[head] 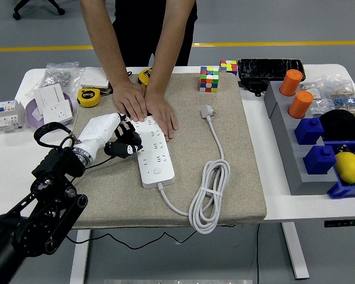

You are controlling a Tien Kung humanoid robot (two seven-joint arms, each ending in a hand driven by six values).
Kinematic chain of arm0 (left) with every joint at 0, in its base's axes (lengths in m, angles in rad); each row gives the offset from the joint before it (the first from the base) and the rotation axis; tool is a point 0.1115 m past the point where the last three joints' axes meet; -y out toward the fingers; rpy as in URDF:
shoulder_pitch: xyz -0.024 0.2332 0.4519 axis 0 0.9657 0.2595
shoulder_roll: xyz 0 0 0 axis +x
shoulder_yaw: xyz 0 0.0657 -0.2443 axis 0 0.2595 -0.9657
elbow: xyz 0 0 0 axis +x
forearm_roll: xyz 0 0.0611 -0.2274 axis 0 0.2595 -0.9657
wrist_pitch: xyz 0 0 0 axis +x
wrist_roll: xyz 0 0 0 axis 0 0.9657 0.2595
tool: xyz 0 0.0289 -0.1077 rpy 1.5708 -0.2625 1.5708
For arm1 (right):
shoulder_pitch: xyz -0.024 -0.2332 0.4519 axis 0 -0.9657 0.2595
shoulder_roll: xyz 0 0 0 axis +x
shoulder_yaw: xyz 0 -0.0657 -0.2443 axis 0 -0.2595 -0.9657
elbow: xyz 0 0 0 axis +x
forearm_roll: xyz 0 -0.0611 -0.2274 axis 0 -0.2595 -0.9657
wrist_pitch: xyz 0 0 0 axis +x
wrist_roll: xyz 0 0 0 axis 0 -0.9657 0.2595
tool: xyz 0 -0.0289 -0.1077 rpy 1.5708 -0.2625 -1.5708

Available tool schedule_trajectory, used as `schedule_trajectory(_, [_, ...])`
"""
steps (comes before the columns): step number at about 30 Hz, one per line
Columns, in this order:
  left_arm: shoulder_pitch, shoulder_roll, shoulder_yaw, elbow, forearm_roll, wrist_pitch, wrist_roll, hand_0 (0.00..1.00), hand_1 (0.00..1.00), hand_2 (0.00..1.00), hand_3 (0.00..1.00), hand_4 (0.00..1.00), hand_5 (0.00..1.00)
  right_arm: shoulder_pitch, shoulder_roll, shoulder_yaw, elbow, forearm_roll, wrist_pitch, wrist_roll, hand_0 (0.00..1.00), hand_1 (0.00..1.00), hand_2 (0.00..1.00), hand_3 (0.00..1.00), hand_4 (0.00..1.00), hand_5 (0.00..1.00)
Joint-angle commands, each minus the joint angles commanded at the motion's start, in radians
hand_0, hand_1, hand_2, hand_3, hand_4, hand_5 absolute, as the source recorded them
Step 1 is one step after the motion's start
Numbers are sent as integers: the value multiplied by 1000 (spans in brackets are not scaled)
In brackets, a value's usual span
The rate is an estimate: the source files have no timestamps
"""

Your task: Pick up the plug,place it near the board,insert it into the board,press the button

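The white power strip (153, 152) lies lengthwise on the beige mat (236, 177). A person's two hands (147, 106) press down on its far end. Its white plug (207, 110) lies loose on the mat to the right, and its cable runs down to a coil (210, 192). My left hand (123, 142), white with black fingers, hovers at the strip's left edge near the middle sockets. Its fingers are curled and hold a black plug. The white plug is well to its right, out of its reach. The right arm is out of the picture.
Two Rubik's cubes (210, 78) stand at the mat's far edge. Tape measures (89, 97), a purple dish with sockets (49, 109) and a breaker (6, 115) sit at the left. Grey and blue bins (307, 142) with orange cylinders and a lemon (348, 167) fill the right.
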Motion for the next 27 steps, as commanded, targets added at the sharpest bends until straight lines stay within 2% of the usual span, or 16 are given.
schedule_trajectory(13, [19, 15, -55, 51, 0, -4, -3, 513, 439, 407, 476, 530, 90, -1, 1, 4, 0, 0, -1, -1, 869, 775, 761, 794, 998, 870])
schedule_trajectory(27, [25, 17, -67, 55, 0, -22, -6, 518, 465, 421, 494, 560, 115, 2, 2, 9, 0, 0, 0, 0, 867, 775, 761, 794, 998, 869])
